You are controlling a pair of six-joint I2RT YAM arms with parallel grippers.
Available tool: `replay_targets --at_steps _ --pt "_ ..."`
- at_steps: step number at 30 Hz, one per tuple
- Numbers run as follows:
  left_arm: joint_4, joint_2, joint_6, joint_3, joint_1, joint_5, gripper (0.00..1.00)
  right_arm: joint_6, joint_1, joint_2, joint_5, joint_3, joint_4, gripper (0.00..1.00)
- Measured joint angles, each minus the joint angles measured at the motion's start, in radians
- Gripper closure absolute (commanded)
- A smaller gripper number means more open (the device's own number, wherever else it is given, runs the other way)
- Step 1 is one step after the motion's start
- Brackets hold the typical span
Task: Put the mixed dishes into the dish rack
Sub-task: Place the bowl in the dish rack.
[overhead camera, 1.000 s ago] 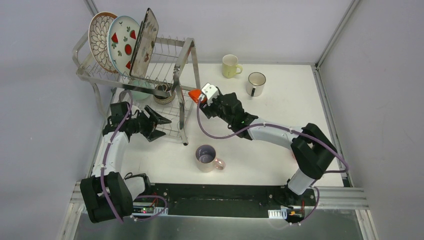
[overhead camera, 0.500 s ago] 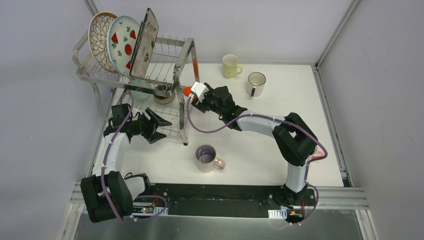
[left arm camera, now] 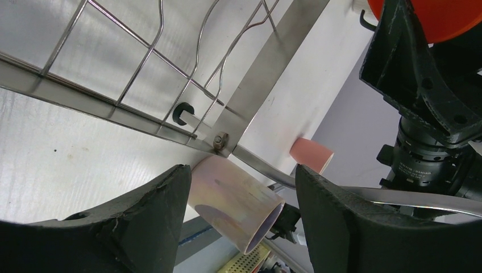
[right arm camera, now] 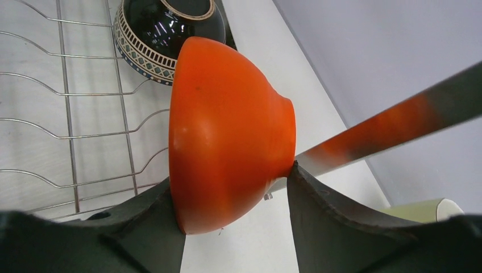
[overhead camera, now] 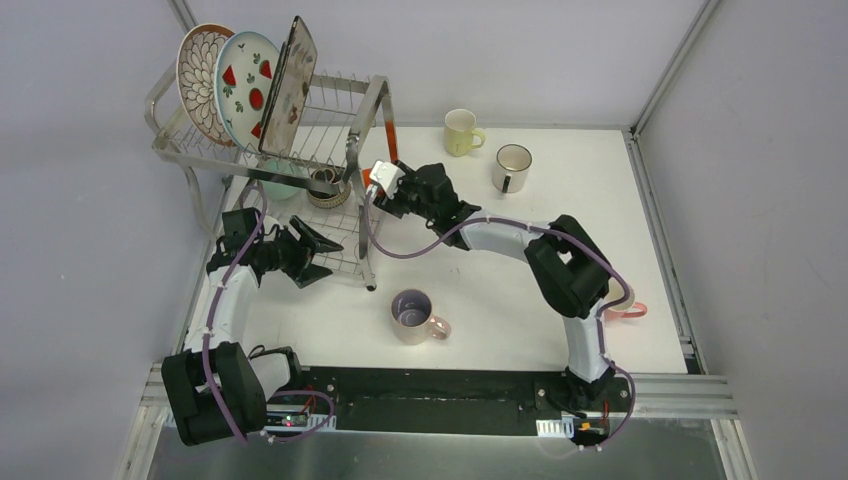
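Right pincer (right arm camera: 232, 183) nearer rack (overhead camera: 368, 112), gripping orange bowl (right arm camera: 227, 125)

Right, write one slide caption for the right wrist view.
Right hand grips the orange bowl, tipped on its side, close to the dish rack wires and the brown bowl.

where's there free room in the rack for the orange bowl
Upper tier: bare wire right of the square plate. Lower tier: bare wire in front of the mint bowl and brown bowl, but the left fingers sit open at its near edge. Crowded: upper tier's left end, three plates packed.
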Motion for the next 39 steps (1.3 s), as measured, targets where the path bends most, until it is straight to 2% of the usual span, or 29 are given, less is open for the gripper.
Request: replay_targets --at_steps 13,21,27,33,39 --pt "0.000 0.000 -0.014 -0.014 0.000 0.001 0.31 -0.069 -0.011 0.084 -0.044 0.091 -0.019 0.67" --pt "0.000 0.000 -0.031 -0.006 0.000 0.000 0.31 -0.080 -0.009 0.095 -0.056 0.105 -0.028 0.39" --pt "0.001 0.012 -0.041 0.007 0.000 -0.009 0.31 -0.081 -0.010 0.095 -0.061 0.105 -0.028 0.23" --pt "0.010 0.049 -0.059 0.042 0.000 -0.016 0.31 -0.076 -0.010 0.095 -0.063 0.103 -0.027 0.23" --pt "0.027 0.075 -0.068 0.074 0.000 -0.036 0.32 -0.055 -0.010 0.092 -0.074 0.078 -0.023 0.27"
